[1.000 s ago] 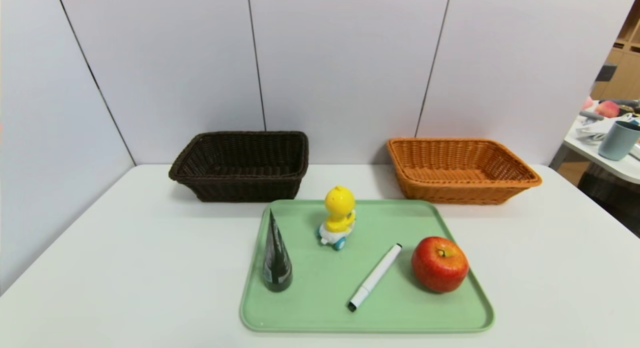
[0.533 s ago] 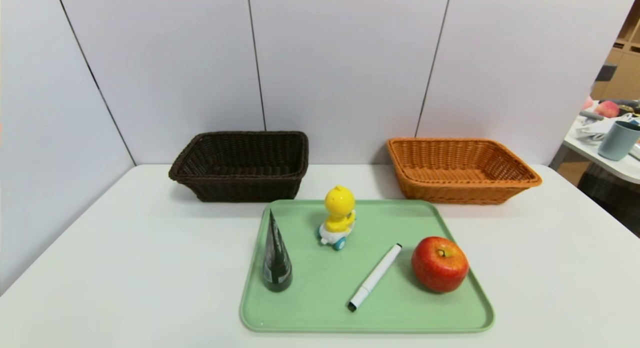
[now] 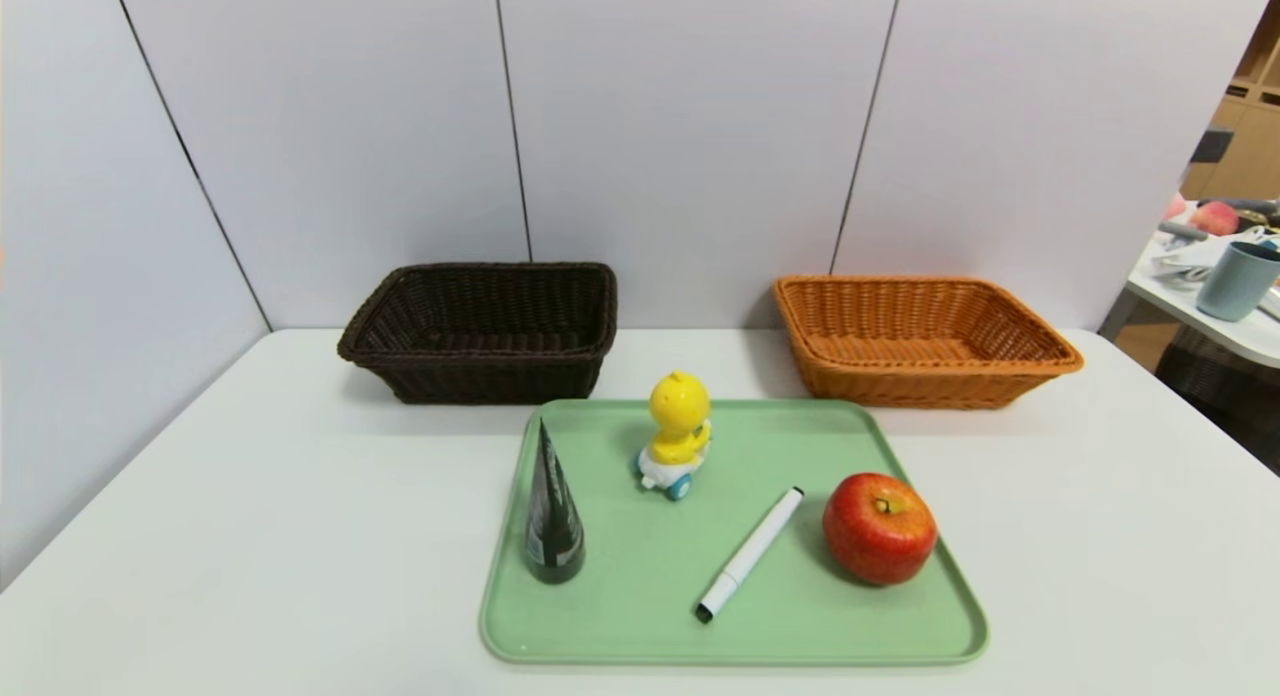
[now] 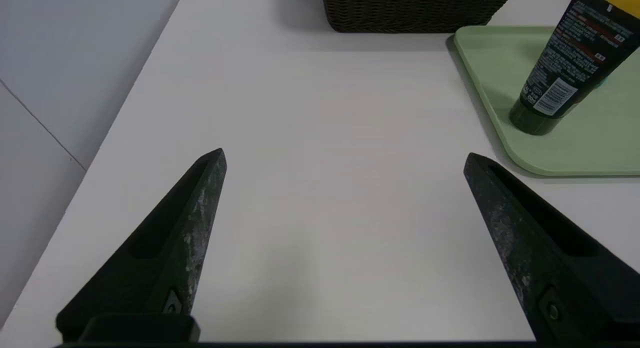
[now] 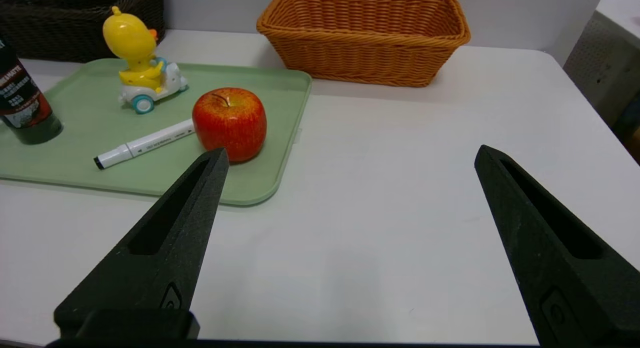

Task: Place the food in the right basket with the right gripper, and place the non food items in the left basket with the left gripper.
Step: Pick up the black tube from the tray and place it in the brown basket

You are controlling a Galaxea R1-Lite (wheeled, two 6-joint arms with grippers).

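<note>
A red apple [image 3: 880, 528] sits at the right of a green tray [image 3: 620, 636]. On the same tray stand a dark green-black tube [image 3: 553, 506] and a yellow duck toy [image 3: 677, 432], and a white marker [image 3: 750, 554] lies between duck and apple. The dark brown basket [image 3: 480, 331] is back left and the orange basket [image 3: 920, 338] back right; both look empty. Neither arm shows in the head view. My left gripper [image 4: 344, 155] hangs open over bare table left of the tray, near the tube [image 4: 565, 68]. My right gripper [image 5: 350, 153] is open over bare table right of the tray, the apple [image 5: 229, 122] ahead of one finger.
The white table [image 3: 250, 536] is walled by grey panels at the back and left. A second table [image 3: 1215, 321] with a grey-blue cup [image 3: 1236, 281] and clutter stands off to the far right.
</note>
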